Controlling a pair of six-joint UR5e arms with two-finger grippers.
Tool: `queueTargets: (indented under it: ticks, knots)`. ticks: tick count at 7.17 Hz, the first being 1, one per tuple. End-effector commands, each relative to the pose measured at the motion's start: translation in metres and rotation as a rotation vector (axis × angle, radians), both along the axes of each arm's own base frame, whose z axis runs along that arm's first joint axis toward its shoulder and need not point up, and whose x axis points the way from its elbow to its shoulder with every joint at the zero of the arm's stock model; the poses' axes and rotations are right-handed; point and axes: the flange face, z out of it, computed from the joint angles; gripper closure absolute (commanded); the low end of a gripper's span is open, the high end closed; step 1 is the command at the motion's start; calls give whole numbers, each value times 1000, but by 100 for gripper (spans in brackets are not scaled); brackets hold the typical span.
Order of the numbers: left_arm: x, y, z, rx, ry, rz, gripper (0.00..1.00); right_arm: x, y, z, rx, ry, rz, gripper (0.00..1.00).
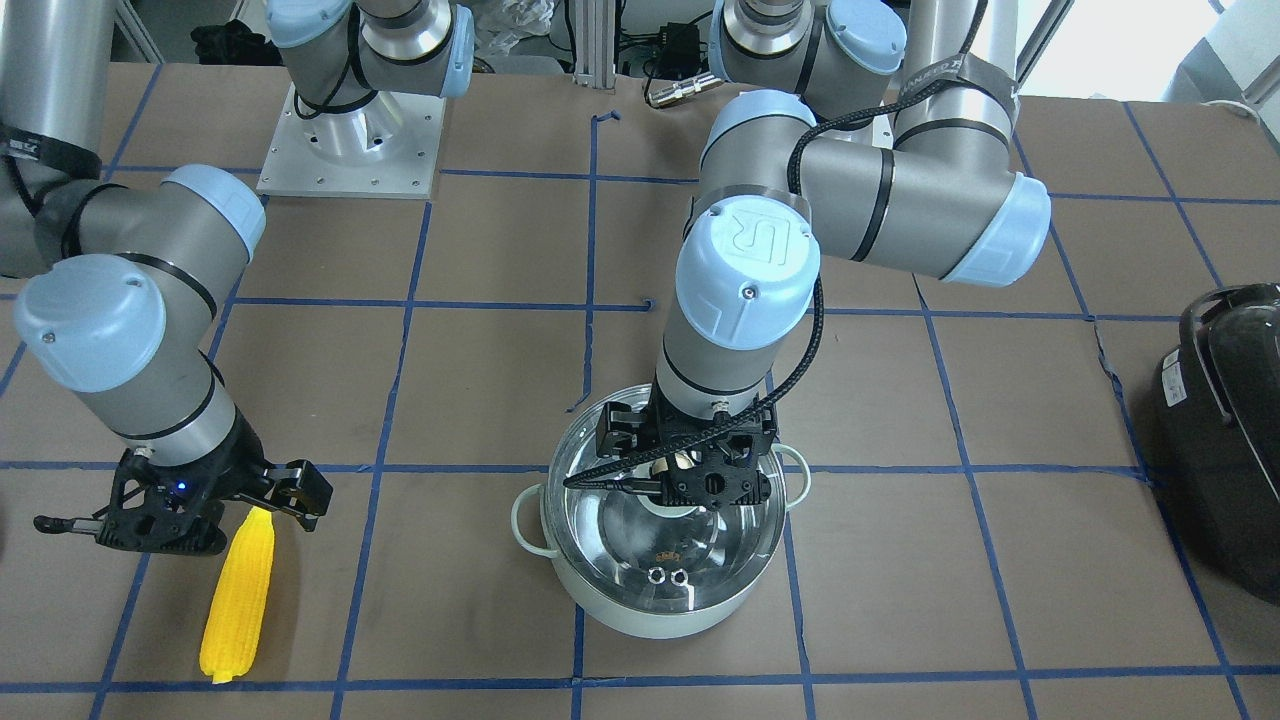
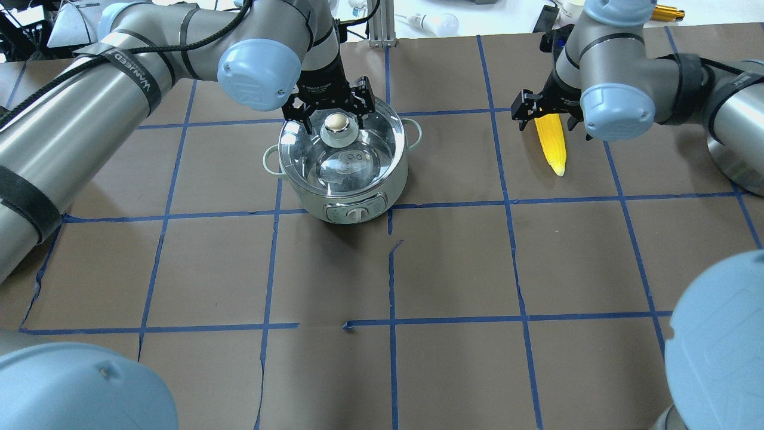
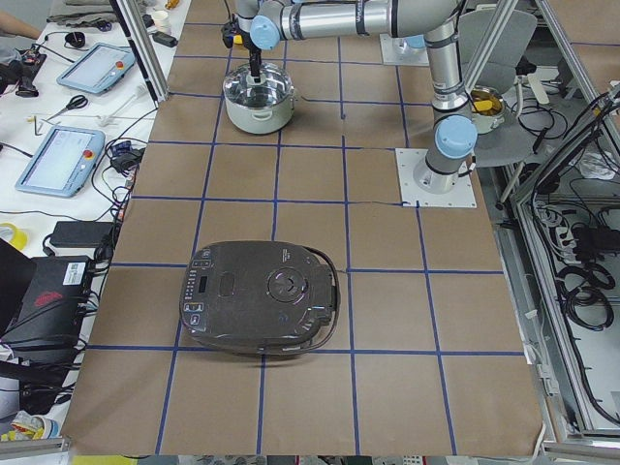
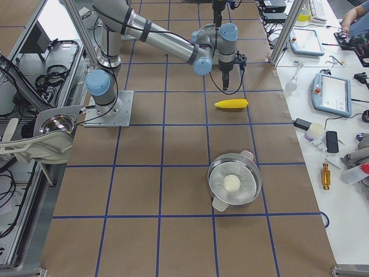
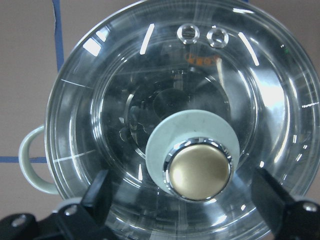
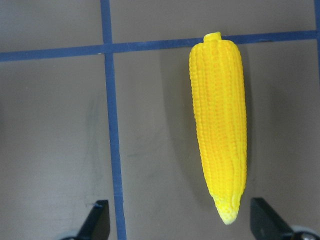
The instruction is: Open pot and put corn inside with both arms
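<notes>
A pale green pot (image 2: 332,208) with a glass lid (image 2: 349,170) stands on the table; the lid is on. My left gripper (image 2: 332,116) is open, its fingers on either side of the lid's gold knob (image 5: 200,170) without touching it, as the left wrist view (image 5: 184,195) shows. A yellow corn cob (image 2: 552,142) lies flat on the table to the pot's right. My right gripper (image 2: 549,114) is open and hovers high above the cob's narrow end. The right wrist view shows the cob (image 6: 220,130) between the fingertips (image 6: 97,217), apart from both.
A black rice cooker (image 3: 262,295) sits far along the table on my left side, also seen in the front view (image 1: 1225,430). Blue tape lines grid the brown table cover. Benches with tablets and tools stand beyond the far edge.
</notes>
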Motion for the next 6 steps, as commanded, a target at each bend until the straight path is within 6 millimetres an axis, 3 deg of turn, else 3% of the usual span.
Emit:
queueTargets:
  ticks: [1,2,5,6]
  knots:
    - [-5,0,-3,-7,1,-9,10,-23,-13,-32,12,-5,74,0]
    - [-6,-2,-7,-11,2,-15,16,-44,-16,-42,24,-7,61,0]
    - [-7,-8,-13,-33,4,-21,23,-50,-36,-82,11,-12,58,1]
    - [-7,-6,-12,-30,6,-24,33,-51,-37,-87,15,-13,58,4]
